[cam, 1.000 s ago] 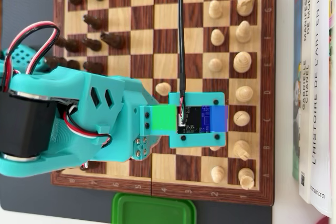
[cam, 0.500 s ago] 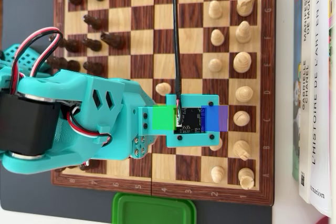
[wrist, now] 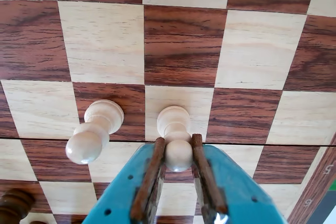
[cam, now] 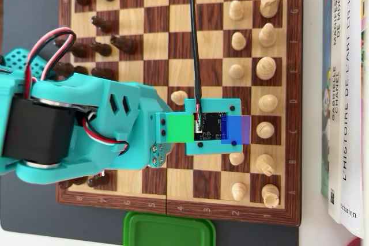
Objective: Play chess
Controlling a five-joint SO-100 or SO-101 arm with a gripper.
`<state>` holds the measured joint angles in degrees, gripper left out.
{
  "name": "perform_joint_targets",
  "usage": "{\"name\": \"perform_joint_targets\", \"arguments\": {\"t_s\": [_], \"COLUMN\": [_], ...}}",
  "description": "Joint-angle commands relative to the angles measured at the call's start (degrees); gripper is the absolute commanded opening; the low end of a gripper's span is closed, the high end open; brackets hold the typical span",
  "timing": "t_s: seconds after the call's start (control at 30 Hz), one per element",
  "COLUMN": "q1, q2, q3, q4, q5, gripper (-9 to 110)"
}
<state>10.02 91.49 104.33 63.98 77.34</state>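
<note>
at the board: a wooden chessboard (cam: 155, 21) is laid on a dark desk (cam: 29, 4), with the teal arm (cam: 86, 133) stretched over its lower half in the overhead view.
jaws: the gripper (wrist: 178, 153) is seen closed on the round head of a white pawn (wrist: 175, 129); both brown-lined fingers (wrist: 152, 177) are pressed against its sides in the wrist view.
held pawn: its base is seen over a light square; whether it is lifted cannot be told.
neighbouring pawn: a second white pawn (wrist: 94, 132) is seen just to the left in the wrist view, on a dark square, apart from the fingers.
white side: the other white pieces (cam: 266, 36) are lined up along the right columns in the overhead view.
dark side: the dark pieces (cam: 101, 24) are gathered at the upper left of the same view.
lone pawn: one white pawn (cam: 179, 97) is seen mid-board, beside the arm's wrist.
surroundings: books (cam: 346, 96) are laid to the right of the board, and a green lid (cam: 170, 229) is seen below it.
</note>
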Motion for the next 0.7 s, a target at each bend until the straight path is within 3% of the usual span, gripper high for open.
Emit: {"name": "perform_joint_targets", "arguments": {"t_s": [0.0, 0.67], "q1": [0.18, -0.09], "q2": [0.09, -0.26], "q3": [-0.44, -0.44], "q4": [-0.44, -0.44], "q5": [-0.35, -0.35], "gripper": [4, 9]}}
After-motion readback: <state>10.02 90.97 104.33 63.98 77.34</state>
